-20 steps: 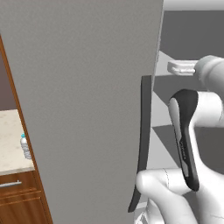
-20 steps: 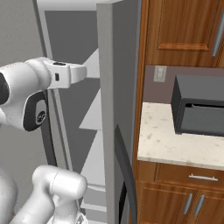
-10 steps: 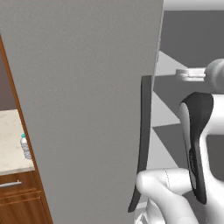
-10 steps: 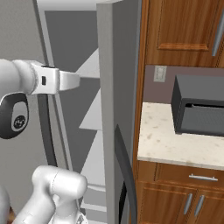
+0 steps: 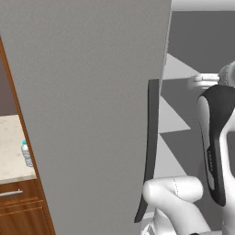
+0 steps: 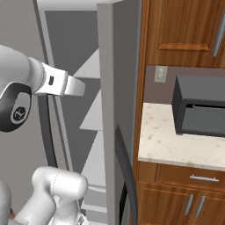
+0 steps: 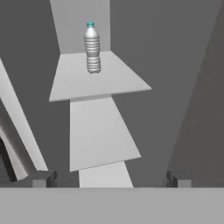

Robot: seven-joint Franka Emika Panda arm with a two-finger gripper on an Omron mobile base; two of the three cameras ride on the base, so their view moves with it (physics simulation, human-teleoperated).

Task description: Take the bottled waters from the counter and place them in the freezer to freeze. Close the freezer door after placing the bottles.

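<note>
Grey fills most of the left base view: the door next to the open freezer stands closed, its long dark bar handle [image 5: 149, 151] running down its edge at about 4 o'clock from the frame's centre. At 8 o'clock, on the beige speckled tabletop [image 5: 11, 151], one water bottle [image 5: 26, 153] stands upright near the tabletop's front edge, just beside the door panel; its label is too small to read. In the hand view, the second water bottle [image 7: 92, 48] with a teal-blue cap stands upright on a pale freezer shelf [image 7: 109, 81] at 12 o'clock, near the shelf's back; its ribbed body shows no legible writing. Lower shelves step down toward 6 o'clock. The end effector [image 7: 111, 178] has its two dark fingertips [image 7: 43, 178] spread wide apart at the bottom of that view, holding nothing, well apart from the bottle. In the right base view, the white forearm [image 6: 57, 83] reaches toward the freezer interior at 10 o'clock, and a dark grey microwave [image 6: 200, 112] sits on the tabletop at 3 o'clock, with no brand mark readable.
</note>
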